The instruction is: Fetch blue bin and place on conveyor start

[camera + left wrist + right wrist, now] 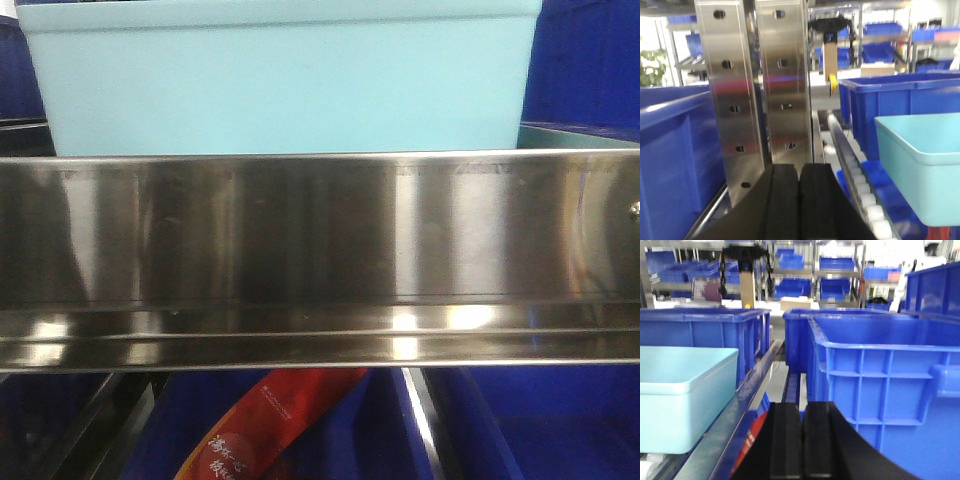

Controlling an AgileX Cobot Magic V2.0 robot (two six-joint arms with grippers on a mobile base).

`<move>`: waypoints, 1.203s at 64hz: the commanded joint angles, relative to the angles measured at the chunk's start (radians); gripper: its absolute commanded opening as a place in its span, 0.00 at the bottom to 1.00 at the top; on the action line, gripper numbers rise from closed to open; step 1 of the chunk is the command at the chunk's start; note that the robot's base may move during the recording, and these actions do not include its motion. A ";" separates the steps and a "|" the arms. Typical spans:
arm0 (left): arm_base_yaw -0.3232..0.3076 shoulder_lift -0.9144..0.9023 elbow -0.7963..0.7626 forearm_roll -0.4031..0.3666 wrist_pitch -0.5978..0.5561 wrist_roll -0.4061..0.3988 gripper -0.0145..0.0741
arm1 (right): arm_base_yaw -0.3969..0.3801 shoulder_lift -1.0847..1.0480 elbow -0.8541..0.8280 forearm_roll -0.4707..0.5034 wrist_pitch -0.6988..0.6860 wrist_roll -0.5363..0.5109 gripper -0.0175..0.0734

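Observation:
The pale aqua blue bin (280, 85) sits on the shelf just behind the shiny steel rail in the front view. It also shows at the right of the left wrist view as blue bin (925, 160) and at the left of the right wrist view as blue bin (682, 395). My left gripper (800, 172) is shut with nothing between its black fingers, left of the bin and apart from it. My right gripper (802, 412) is shut and empty too, to the bin's right. The conveyor start is out of view.
A stainless-steel shelf rail (320, 250) fills the front view. A perforated steel upright (760, 85) stands ahead of the left gripper. Dark blue bins flank both sides: one (670, 150) at left, one (885, 390) close at right. A white roller track (860, 185) runs beside the aqua bin. A red packet (260, 430) lies below.

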 commanded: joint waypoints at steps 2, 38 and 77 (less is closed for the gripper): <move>0.002 0.089 -0.085 -0.002 0.085 0.007 0.04 | -0.005 0.083 -0.079 0.004 0.037 0.000 0.01; 0.002 0.379 -0.309 -0.027 0.186 0.007 0.04 | -0.003 0.422 -0.345 0.011 0.145 0.000 0.01; -0.275 0.861 -0.703 -0.220 0.334 0.129 0.04 | 0.197 0.849 -0.725 0.097 0.328 -0.017 0.04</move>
